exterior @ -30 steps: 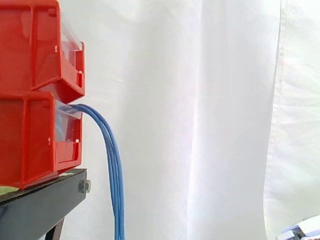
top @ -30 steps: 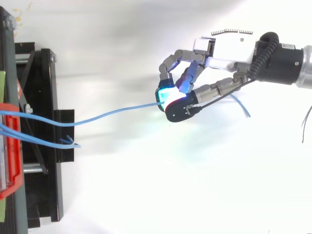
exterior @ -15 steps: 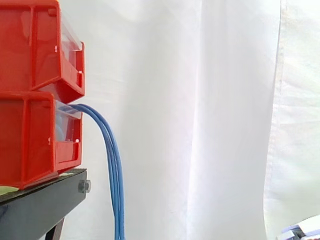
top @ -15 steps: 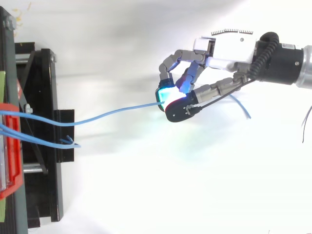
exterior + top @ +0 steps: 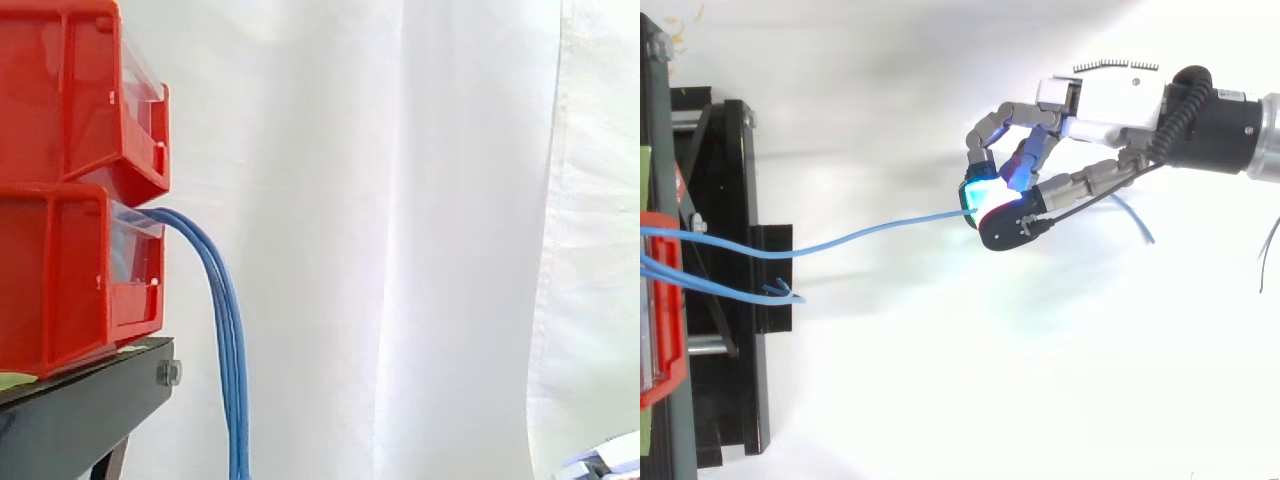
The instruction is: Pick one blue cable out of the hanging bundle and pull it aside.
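The bundle of blue cables (image 5: 228, 340) spills from the lower of two stacked red bins (image 5: 60, 280) and hangs down past the black stand (image 5: 90, 410), seen from the side. From above, one blue cable (image 5: 860, 238) lies clear of the rest, its long axis running from the bins at 9 o'clock across to the hand (image 5: 1085, 105), whose glowing fingertips (image 5: 980, 190) pinch it against the thumb. With the strand stretching away toward 9 o'clock, any further pull would probably go toward 3 o'clock.
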You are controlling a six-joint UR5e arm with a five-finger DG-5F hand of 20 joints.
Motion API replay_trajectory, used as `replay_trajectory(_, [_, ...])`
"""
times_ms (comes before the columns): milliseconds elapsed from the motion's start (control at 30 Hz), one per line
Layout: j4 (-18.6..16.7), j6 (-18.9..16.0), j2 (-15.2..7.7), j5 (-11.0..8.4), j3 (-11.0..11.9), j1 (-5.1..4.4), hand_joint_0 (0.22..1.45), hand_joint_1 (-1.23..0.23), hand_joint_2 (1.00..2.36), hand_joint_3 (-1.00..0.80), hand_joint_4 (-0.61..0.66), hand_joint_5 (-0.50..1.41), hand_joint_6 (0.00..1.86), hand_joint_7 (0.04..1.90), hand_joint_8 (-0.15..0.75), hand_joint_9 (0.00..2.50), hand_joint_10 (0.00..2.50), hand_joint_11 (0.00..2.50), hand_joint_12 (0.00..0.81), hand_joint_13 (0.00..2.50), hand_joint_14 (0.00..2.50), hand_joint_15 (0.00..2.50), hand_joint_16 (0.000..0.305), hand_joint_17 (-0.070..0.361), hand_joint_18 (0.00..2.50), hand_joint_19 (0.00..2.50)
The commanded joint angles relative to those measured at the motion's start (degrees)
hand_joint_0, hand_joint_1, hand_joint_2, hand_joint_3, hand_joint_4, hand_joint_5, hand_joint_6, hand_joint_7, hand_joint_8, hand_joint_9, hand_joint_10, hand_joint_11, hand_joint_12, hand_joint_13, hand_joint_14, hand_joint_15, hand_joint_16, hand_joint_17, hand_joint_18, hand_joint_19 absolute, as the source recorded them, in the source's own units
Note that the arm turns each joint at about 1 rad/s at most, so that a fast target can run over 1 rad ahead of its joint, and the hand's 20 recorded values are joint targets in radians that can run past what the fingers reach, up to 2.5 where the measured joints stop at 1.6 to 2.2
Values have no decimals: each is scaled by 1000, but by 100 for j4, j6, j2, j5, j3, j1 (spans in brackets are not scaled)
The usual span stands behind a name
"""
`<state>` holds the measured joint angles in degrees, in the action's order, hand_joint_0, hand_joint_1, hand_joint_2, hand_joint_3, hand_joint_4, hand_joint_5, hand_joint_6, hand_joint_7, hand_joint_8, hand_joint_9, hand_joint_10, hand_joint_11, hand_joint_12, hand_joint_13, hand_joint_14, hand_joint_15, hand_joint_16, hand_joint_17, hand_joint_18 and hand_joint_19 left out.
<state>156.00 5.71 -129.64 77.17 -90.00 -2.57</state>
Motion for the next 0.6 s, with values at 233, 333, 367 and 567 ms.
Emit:
replay_trajectory(233, [0, 0, 0, 0, 0, 2, 628, -915, 1027, 45, 98, -77, 914, 1243, 321, 1321, 18, 608, 226, 942, 26, 756, 17, 38, 646, 632])
replay_trajectory(333, [0, 0, 0, 0, 0, 2, 628, -914, 1027, 43, 96, -77, 914, 1245, 321, 1322, 18, 619, 233, 951, 24, 767, 18, 40, 648, 629])
replay_trajectory(367, [0, 0, 0, 0, 9, -7, 627, -914, 1027, 44, 97, -77, 914, 1241, 323, 1322, 20, 609, 232, 952, 26, 764, 18, 40, 646, 629])
replay_trajectory(567, [0, 0, 0, 0, 0, -7, 625, -912, 1026, 45, 94, -77, 913, 1244, 315, 1329, 20, 610, 220, 947, 26, 782, 15, 34, 615, 619])
